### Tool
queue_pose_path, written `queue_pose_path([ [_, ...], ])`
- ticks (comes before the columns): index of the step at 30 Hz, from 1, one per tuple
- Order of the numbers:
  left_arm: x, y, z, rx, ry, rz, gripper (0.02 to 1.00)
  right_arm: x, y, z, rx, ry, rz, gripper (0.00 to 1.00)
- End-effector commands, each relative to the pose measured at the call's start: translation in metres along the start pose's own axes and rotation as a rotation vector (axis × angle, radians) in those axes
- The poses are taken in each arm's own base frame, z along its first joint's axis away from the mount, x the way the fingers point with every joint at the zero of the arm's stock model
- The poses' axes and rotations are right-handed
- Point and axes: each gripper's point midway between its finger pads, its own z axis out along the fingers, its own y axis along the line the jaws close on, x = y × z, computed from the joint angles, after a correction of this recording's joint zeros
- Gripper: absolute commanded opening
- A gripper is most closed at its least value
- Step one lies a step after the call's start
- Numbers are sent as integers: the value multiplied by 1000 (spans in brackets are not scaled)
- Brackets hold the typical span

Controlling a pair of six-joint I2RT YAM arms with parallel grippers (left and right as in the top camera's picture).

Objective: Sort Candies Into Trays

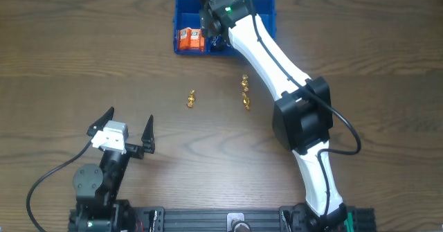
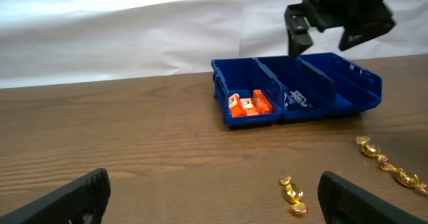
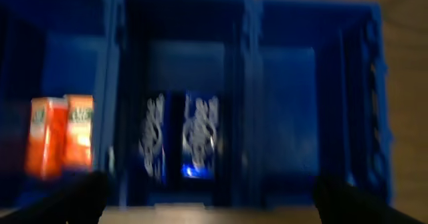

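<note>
A blue three-compartment tray [image 1: 266, 14] stands at the far middle of the table. Three orange candies [image 1: 190, 39] lie in its left compartment, and two blue-wrapped candies [image 3: 180, 137] lie in the middle one. My right gripper [image 3: 214, 204] hovers open and empty over the middle compartment, and it hangs above the tray [image 2: 361, 83] as the right gripper [image 2: 328, 37]. Gold-wrapped candies lie loose on the table: one [image 1: 192, 98] at centre and two more [image 1: 246, 93] to its right. My left gripper [image 1: 129, 120] stands open and empty near the front left, well short of the gold candies [image 2: 292, 194].
The tray's right compartment [image 3: 297, 117] holds nothing. The right arm [image 1: 277, 66] stretches diagonally over the table's right half, next to the two gold candies. Bare wood surrounds the candies on the left and in front.
</note>
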Motion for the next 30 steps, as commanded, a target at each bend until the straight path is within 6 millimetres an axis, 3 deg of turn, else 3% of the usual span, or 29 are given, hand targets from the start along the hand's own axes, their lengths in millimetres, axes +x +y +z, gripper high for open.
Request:
queue_pose_path([
  [1,16,-3,1,21,44,-19,998,0,22,-84,-79,-31,-28,1000],
  [5,16,-3,1,21,44,-19,998,45,47,-101,-94,78,-67,1000],
  [9,16,-3,1,21,44,-19,998,84,70,-95,-93,166,-72,1000],
  [16,16,-3,1,21,44,-19,998,135,96,-56,-75,308,-59,1000],
  [18,16,-3,1,21,44,-19,998,153,106,-32,-75,363,-69,1000],
  [25,16,-3,1,21,44,-19,998,186,121,-5,-108,483,-74,1000],
  [30,16,-3,1,21,44,-19,998,189,124,2,-107,484,-75,998],
])
